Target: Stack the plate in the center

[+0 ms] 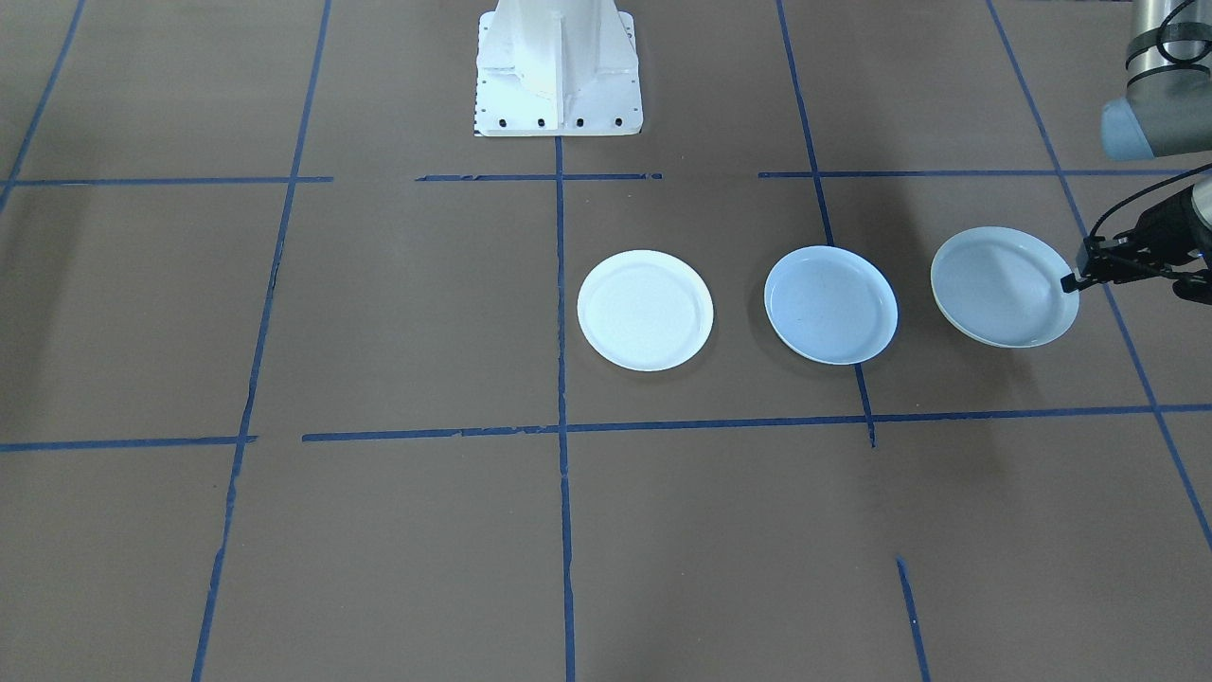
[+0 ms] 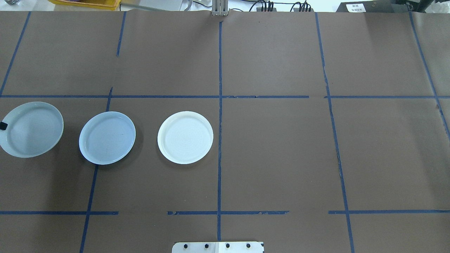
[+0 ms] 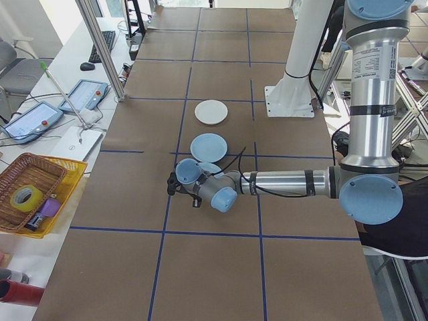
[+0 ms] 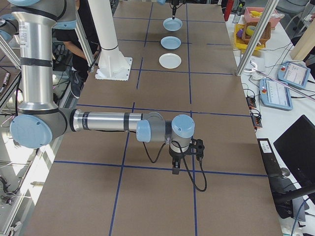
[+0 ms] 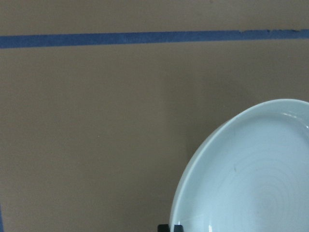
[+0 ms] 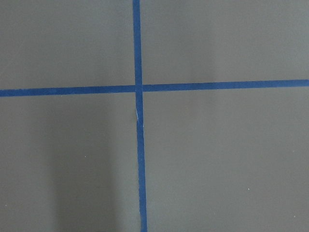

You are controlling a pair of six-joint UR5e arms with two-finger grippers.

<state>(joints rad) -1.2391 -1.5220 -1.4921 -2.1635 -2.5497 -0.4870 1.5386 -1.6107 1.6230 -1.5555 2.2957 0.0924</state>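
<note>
Pale blue plate, the middle one of a row of three, lying flat on the brown-papered worktop across a blue tape line. White plate to its side nearer the robot's pedestal base; grey-green plate on its other side, apart from it, tilted and raised off the paper. Left pincer clamped on the outer rim of the grey-green plate. Right pincer well apart from all plates, pointing down over a tape crossing; whether it is open or closed cannot be told.
</note>
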